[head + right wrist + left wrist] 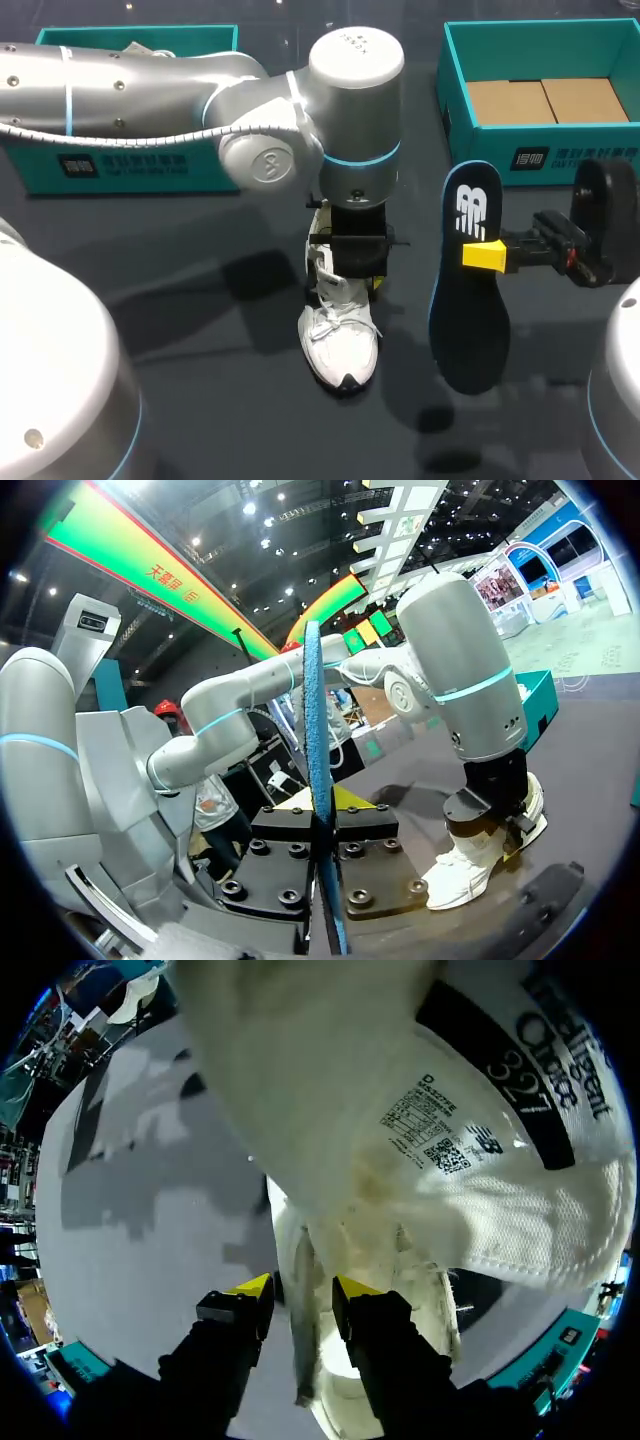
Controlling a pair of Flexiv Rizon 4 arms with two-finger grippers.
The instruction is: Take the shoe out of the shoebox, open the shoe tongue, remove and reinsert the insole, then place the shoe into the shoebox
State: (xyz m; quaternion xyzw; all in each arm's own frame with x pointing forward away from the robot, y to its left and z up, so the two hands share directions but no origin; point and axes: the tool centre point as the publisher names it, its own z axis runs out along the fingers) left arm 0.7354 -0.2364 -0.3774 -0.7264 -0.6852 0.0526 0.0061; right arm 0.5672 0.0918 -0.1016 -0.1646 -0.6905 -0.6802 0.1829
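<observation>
Yellow-tipped fingers [255, 1288] of the left gripper [303, 1295] pinch a strip of white upper at the mouth of the shoe [420, 1160], which stands on the dark table [200, 400] with its toe toward my base. The right gripper [325, 825] is clenched on the middle of the dark blue insole [314, 730], holding it on end in the air – near the shoe's right side, not touching it. The open shoebox [460, 80] sits behind, well apart. The step in hand looks to be reinsertion. To do it well, the left fingers should hold the mouth wide and the shoe steady, while the right arm lines the insole up with the shoe's length and feeds it toe end first – slowly, so it does not buckle.
</observation>
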